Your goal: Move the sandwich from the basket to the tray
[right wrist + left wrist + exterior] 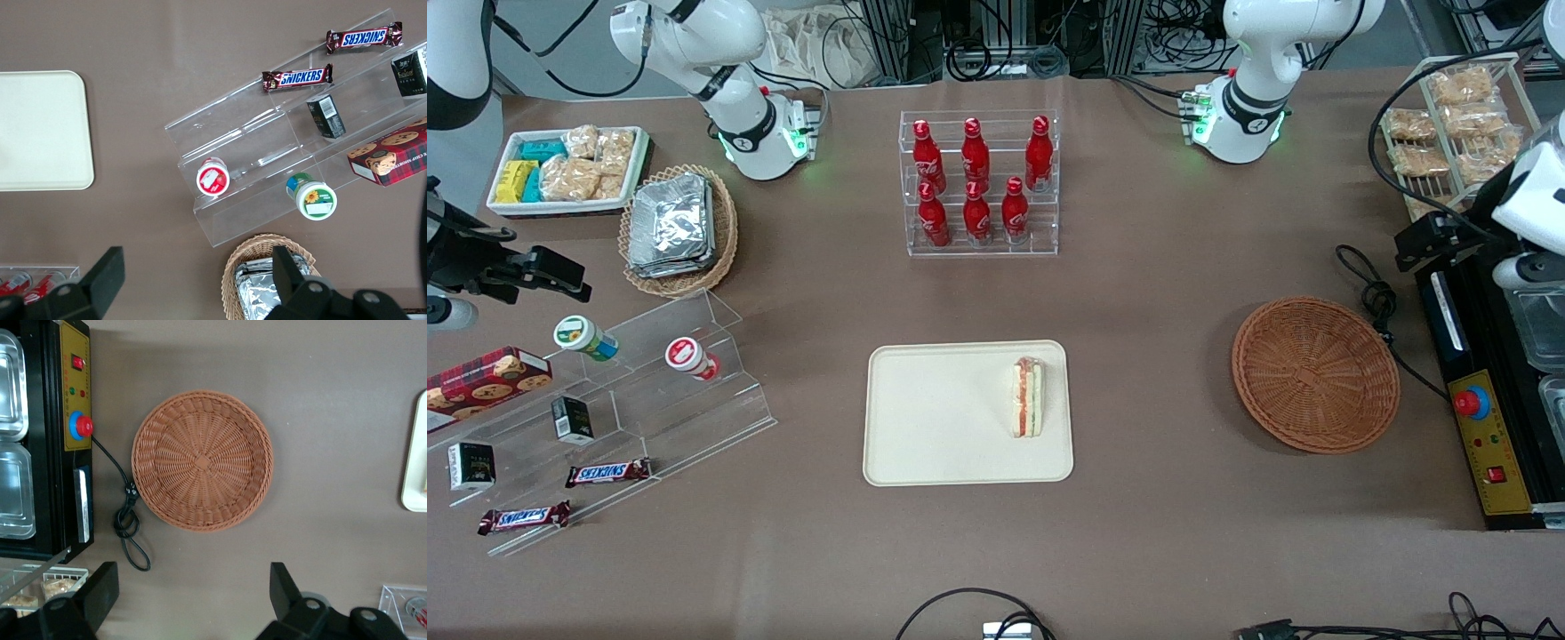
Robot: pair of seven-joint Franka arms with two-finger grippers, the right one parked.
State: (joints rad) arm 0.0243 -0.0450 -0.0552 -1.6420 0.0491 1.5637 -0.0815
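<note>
**Sandwich on the tray, basket empty, end effector raised over the working arm's end of the counter**

Going by the front view as a clock face, with six o'clock nearest the camera: the tray (925,418) sits just below centre, toward six o'clock. The sandwich (1028,396) stands on it, close to the tray's three o'clock edge, filling stripes facing up. Its long axis runs twelve to six, nearer to farther from the camera.

At about four o'clock from centre, well apart from the tray, lies the basket (1315,374). It holds nothing. A black cable loop rests on the counter (1156,293) just beside its rim.

Farther back, around twelve o'clock, a clear rack holds red bottles (975,182).

The end effector (193,600) is seen also from the wrist camera, which looks straight down from well above the basket (202,460). Its fingers (285,587) are spread wide and grip nothing. From here the sandwich lies sideways toward the tray, whose corner (413,460) just enters this view.

Judged from this, the transfer looks complete; any further move would be a retreat, not a grasp.

In the front view the end effector is clearly made out among the equipment at three o'clock. The sandwich's underside and how firmly it stands cannot be told.
</note>
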